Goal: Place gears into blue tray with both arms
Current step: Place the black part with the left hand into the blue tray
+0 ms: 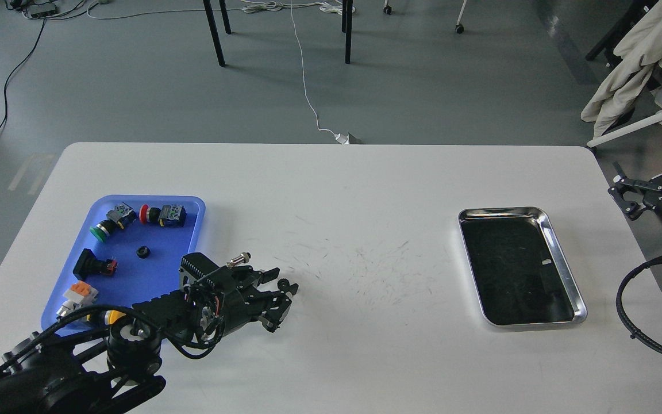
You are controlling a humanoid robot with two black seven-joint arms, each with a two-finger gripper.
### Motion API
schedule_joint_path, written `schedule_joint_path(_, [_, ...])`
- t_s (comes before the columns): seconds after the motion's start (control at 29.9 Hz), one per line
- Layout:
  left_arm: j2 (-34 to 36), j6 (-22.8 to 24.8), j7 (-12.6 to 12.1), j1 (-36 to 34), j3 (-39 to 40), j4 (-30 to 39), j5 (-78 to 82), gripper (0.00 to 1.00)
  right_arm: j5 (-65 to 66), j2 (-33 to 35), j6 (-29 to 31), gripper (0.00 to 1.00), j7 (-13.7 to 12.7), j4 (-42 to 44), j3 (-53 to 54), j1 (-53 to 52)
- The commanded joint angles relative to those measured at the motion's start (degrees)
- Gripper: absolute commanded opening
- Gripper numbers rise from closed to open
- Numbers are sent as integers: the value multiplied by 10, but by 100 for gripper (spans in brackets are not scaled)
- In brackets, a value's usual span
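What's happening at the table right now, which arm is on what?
The left gripper is low over the white table, just right of the blue tray, with a small black gear at its fingertips; whether it is gripped is unclear. One gear already lies in the tray among push-button switches. The right gripper waits off the table's right edge, past the steel tray.

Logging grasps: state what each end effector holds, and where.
Left end effector: a gear sits between its fingertips, apparently pinched at the toothed rim. Right end effector: nothing held.
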State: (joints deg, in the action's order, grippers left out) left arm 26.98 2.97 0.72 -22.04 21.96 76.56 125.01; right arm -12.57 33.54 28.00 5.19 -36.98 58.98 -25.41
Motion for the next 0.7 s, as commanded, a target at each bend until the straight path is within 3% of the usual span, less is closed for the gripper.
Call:
schedule_joint_path(0.0, [4,1,1,3,5,2,0,8,0,1,0,95,0,-4,0,0])
schedule_joint_path(0.2, [39,4,1,-4,45,35,0,8,0,3,0,95,0,-7,-1,0])
schedule_joint_path(0.37, [115,8,1,-24,74,91,0,8,0,5,0,95,0,-7,-1,0])
schedule_joint_path(0.67, [275,-42,37,-19,87,106,-34,9,0,6,0,95,0,-20,-2,0])
